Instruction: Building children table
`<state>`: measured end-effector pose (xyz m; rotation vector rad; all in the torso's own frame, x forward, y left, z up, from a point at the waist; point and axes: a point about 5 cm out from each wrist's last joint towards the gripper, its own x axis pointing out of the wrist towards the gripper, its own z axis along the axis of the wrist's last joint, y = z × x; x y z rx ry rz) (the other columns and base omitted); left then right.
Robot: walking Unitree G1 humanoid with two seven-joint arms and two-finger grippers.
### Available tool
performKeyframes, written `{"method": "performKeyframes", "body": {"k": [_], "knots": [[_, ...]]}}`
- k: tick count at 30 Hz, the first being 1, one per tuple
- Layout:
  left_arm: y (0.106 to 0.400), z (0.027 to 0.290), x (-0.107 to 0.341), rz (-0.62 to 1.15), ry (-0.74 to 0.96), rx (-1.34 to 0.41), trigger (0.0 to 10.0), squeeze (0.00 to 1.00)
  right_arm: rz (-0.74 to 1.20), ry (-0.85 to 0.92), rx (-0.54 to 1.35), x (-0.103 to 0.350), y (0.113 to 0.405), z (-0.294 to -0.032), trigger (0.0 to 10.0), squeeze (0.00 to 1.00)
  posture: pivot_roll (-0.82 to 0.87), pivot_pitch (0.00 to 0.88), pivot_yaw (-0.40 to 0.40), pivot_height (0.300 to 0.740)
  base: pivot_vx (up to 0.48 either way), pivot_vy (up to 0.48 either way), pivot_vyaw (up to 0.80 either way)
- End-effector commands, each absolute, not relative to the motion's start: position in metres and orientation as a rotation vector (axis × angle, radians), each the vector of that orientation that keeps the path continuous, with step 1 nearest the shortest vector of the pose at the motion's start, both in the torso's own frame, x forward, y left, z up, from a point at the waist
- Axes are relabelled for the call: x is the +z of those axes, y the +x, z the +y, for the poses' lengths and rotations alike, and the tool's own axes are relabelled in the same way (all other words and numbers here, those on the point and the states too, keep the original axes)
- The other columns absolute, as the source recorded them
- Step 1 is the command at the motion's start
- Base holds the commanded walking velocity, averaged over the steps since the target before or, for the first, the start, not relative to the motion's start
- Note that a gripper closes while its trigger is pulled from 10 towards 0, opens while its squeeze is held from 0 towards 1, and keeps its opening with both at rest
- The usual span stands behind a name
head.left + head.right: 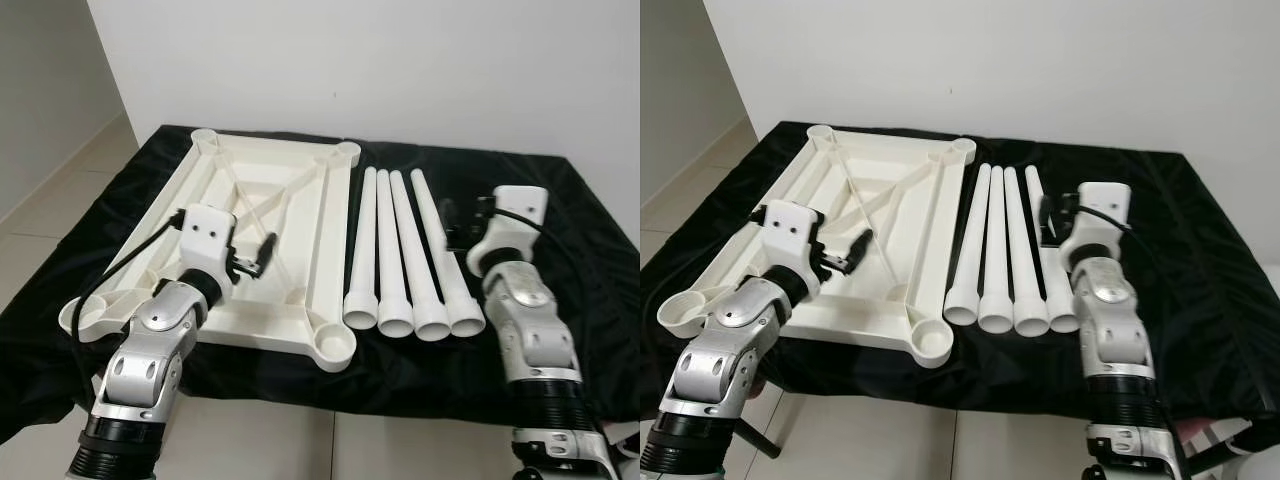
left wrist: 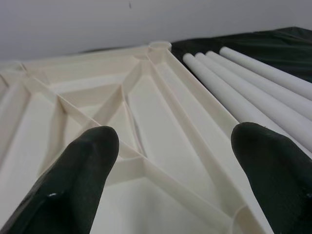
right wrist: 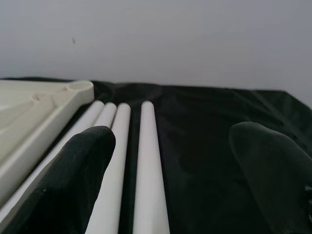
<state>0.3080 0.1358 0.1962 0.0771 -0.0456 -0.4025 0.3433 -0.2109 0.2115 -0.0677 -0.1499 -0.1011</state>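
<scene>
A white plastic table top [image 1: 327, 265] lies upside down on the black cloth, ribs up, with a round leg socket [image 1: 335, 345] at each corner. Right of it, several white tube legs [image 1: 390, 250] lie side by side, wide ends toward me. My left gripper [image 1: 262, 250] hovers open just above the ribbed underside [image 2: 161, 122], holding nothing. My right gripper [image 1: 455, 225] is open low over the rightmost leg [image 3: 148, 161], also holding nothing; the wrist view looks along the legs toward the far socket [image 3: 78, 87].
A black cloth [image 1: 560, 230] covers the low work surface and drapes over its front edge. A white wall [image 1: 400, 60] stands right behind it. Pale tiled floor [image 1: 60, 190] runs along the left and in front.
</scene>
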Motion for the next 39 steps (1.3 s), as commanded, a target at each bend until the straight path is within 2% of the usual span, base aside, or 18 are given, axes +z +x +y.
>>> {"method": "performKeyframes", "body": {"k": [1,6,16,23,39], "knots": [[0.31,0.135,0.197,-0.017,0.078,-0.425,10.0,0.0,-0.112,-0.043,-0.111,0.208,0.348,-0.216,10.0,0.0,-0.05,0.068,0.016,0.74,0.0,0.0,0.0],[0.306,0.13,0.198,-0.007,0.117,-0.486,10.0,0.0,-0.069,-0.025,-0.09,0.207,0.351,-0.215,10.0,0.0,-0.05,0.074,0.018,0.74,0.0,0.0,0.0],[0.296,0.122,0.202,0.032,0.117,-0.566,10.0,0.0,0.155,-0.068,-0.067,0.196,0.358,-0.213,10.0,0.0,-0.07,0.111,0.012,0.74,0.0,0.0,0.0],[0.29,0.117,0.204,0.039,0.1,-0.582,10.0,0.0,0.283,-0.107,-0.102,0.19,0.36,-0.222,10.0,0.0,-0.07,0.129,0.001,0.74,0.0,0.0,0.0],[0.282,0.111,0.201,0.066,0.063,-0.581,10.0,0.0,0.532,-0.049,-0.125,0.176,0.358,-0.226,10.0,0.0,-0.08,0.13,-0.023,0.74,0.0,0.0,0.0]]}}
